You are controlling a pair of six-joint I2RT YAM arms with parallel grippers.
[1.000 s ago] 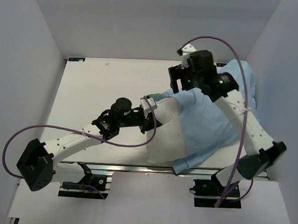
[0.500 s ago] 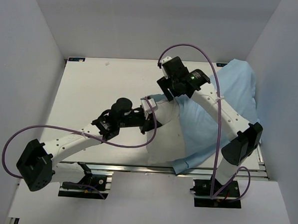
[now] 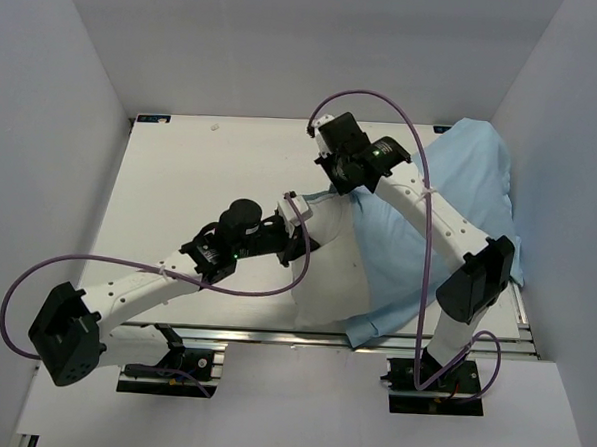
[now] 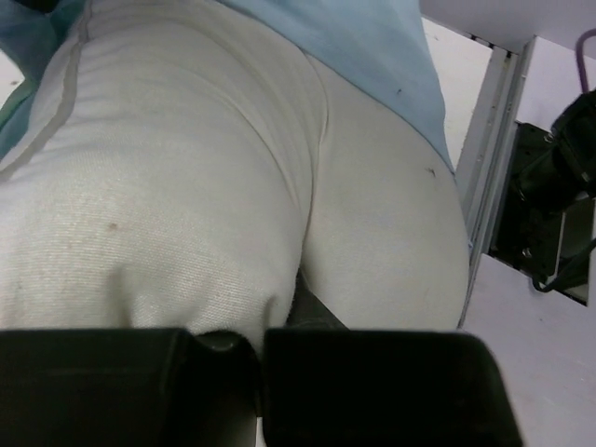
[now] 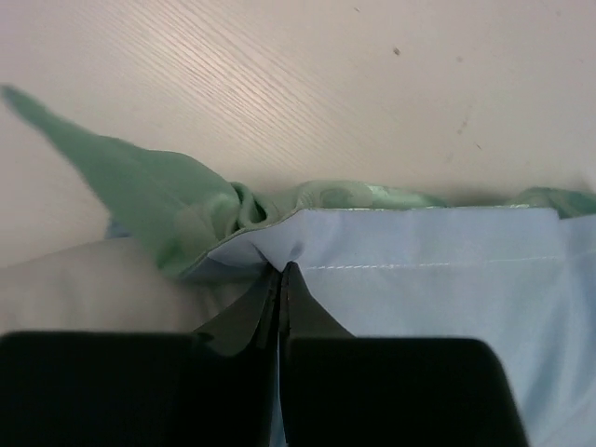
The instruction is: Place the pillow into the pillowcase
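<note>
Right arm's swung in from about 2 o'clock on the counter (image 3: 201,178) toward the middle since a second ago. Its right pincer (image 3: 331,180) was spread wide back then and has now snapped together. Left arm has barely budged.

From the right wrist cam, the right pincer's tips are pressed together right on the stitched hem of the pillowcase (image 5: 419,279), pinching its edge. The plain blue side faces up. Just at 10 o'clock of the tips the corner is flipped and bunched, so the green patterned side shows. A pointy flap of it lies on the bare counter out toward 10 o'clock.

The left pincer (image 3: 300,229) reaches in from 8 o'clock. Its fingers are nearly together on a pucker of the pillow (image 3: 326,270). On the left wrist cam a crease in the white fabric runs straight down into the tips, so it's pinching the pillow.

From the top cam, the pillow sits around 5 o'clock on the counter, down to the near edge. Its 9 o'clock end is bare. The rest is covered by the pillowcase, which spreads off toward 2 o'clock and rides up against the right wall. Can't tell whether the pillow is actually inside the case or just lying under it.
</note>
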